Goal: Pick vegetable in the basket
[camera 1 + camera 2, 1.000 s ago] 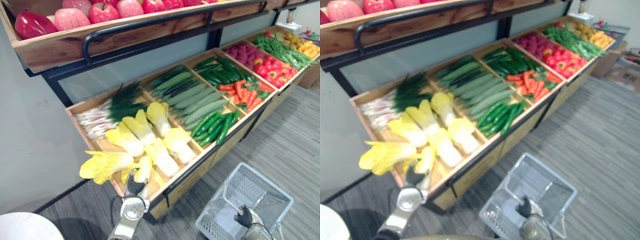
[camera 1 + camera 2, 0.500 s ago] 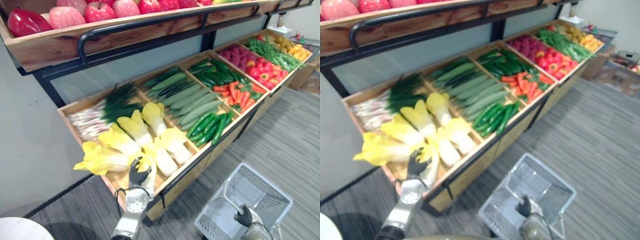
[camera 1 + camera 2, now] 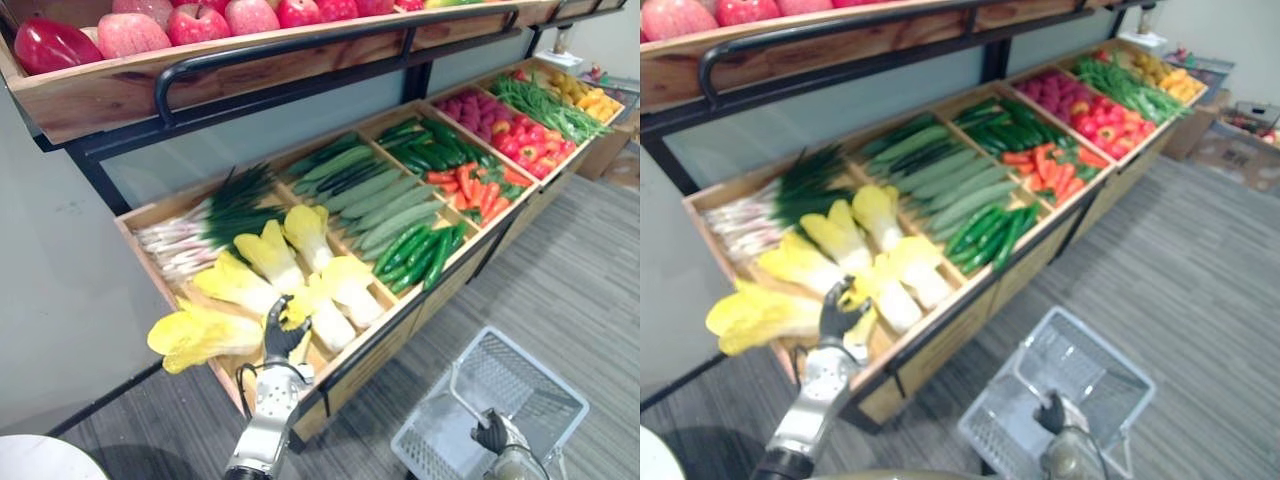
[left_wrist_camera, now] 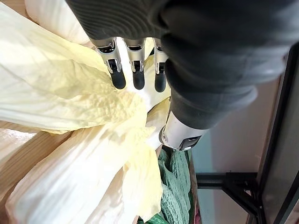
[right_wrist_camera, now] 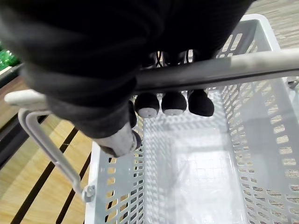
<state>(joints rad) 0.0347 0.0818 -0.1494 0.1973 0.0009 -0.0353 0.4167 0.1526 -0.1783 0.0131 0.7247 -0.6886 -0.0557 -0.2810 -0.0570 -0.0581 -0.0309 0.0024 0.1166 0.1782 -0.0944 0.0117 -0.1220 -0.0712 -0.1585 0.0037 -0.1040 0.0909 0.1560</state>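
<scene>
Reaching for pale yellow leafy cabbage point(image 3: 195, 336) with open left hand point(image 3: 281, 338), stalk hidden behind palm; clasping handle point(image 5: 224, 70) of white mesh basket point(image 3: 532, 388) with curled right hand point(image 3: 490, 434).

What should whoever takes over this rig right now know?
Left robot hand: open at a yellow cabbage at the front of the cabbage bin, leaves inside the bin's edge.
Right robot hand: curled round the handle of the grey basket, held low on the robot's right.
Done: left hand brought to the cabbage.
Left: grip the cabbage, carry it over and release it in the basket; no vegetable in it yet.
</scene>
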